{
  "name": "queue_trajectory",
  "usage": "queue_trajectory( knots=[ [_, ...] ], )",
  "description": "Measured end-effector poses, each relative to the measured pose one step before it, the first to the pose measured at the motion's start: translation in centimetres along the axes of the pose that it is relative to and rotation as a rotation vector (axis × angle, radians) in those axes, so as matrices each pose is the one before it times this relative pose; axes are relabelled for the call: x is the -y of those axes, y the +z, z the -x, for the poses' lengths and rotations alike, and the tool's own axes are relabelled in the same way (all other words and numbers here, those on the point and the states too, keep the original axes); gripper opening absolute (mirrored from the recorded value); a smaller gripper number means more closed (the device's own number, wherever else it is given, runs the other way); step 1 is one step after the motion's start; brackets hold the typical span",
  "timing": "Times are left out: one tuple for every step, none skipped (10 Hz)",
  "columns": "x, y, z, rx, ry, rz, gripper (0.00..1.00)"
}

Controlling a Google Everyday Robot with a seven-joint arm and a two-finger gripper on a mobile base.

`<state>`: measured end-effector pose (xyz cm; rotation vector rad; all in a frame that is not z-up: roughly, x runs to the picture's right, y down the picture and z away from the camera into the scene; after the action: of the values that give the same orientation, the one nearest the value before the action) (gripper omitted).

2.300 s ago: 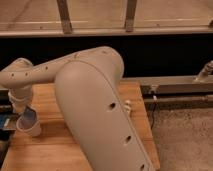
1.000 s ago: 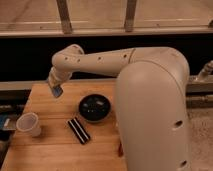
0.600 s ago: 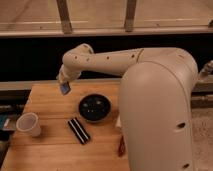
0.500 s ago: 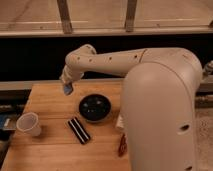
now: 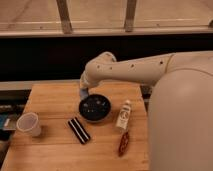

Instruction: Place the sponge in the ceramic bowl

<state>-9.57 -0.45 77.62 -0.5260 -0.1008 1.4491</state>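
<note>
The ceramic bowl (image 5: 95, 108), black, round and shallow, sits near the middle of the wooden table (image 5: 50, 97). My gripper (image 5: 84, 92) hangs at the end of the white arm, just above the bowl's back left rim. It is shut on the sponge (image 5: 83, 94), a small light-blue pad that shows below the wrist. The arm hides most of the gripper.
A white cup (image 5: 28, 124) stands at the table's left front. A black block with white stripes (image 5: 79, 130) lies left of and in front of the bowl. A white bottle (image 5: 124, 115) and a reddish-brown object (image 5: 123, 144) lie to the bowl's right. A dark wall runs behind the table.
The arm has swung right across the table, carrying the sponge from the left side to the bowl's back left rim. The other objects have not moved.
</note>
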Motion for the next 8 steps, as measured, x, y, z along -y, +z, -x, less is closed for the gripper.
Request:
queue_trajectory(
  knots=[
    [2.038, -0.732, -1.305, 0.00297, 0.05057, -0.01625, 0.0],
    [1.892, -0.559, -1.157, -0.00127, 0.04642, -0.01604, 0.02],
    [1.063, -0.272, -0.539, -0.0041, 0.01872, -0.01001, 0.03],
    [-0.109, 0.029, -0.026, -0.00081, -0.00066, 0.00146, 0.04],
    [-0.442, 0.097, -0.044, -0.00182, -0.00496, 0.00475, 0.11],
    [0.041, -0.043, 0.017, 0.00062, 0.00072, -0.00028, 0.21],
    [0.15, 0.002, -0.029, -0.0003, 0.00193, -0.00123, 0.29],
    [0.018, -0.023, 0.023, 0.00058, 0.00031, -0.00013, 0.39]
  ],
)
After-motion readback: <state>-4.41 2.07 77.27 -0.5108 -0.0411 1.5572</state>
